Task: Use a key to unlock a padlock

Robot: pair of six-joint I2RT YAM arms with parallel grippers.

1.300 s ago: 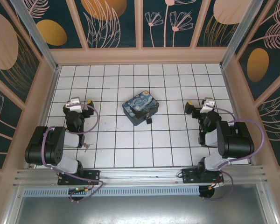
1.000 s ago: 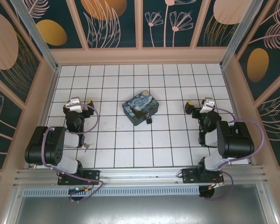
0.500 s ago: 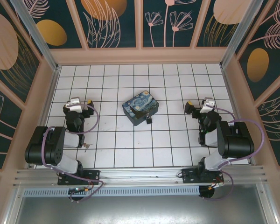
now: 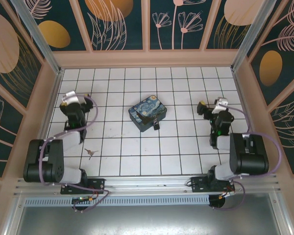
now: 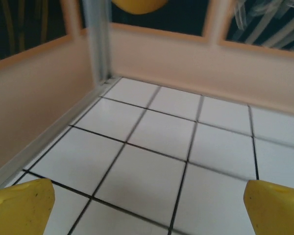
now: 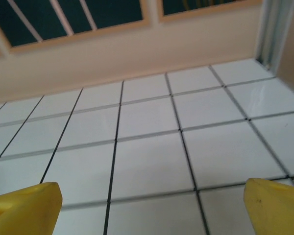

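Padlock (image 4: pixel 157 125): small and dark, on the white tiled floor (image 4: pixel 186 147), touching the near right corner of the box (image 4: pixel 147 113). It is too tiny from above for me to say whether its shackle is shut.
Key (image 4: pixel 91 152): a thin pale sliver lying flat on the tiles at the near left, well apart from the padlock and close to my left arm.
Box: painted in blue and yellow swirls, sitting skewed to the grid near the middle of the floor.
My left gripper (image 4: pixel 70 101): over the left side of the floor, farther out than the key and well apart from the box. My jaws stand wide with nothing between them. In my left wrist view the yellow fingertips (image 5: pixel 19 203) sit at the lower corners with bare tiles between, facing the far left corner of the pale wall (image 5: pixel 34 107).
My right gripper (image 4: pixel 213 106): over the right side of the floor, level with the box and well apart from it. My jaws are spread wide and hold nothing. In my right wrist view the yellow tips (image 6: pixel 24 205) frame bare tiles, facing the far wall.
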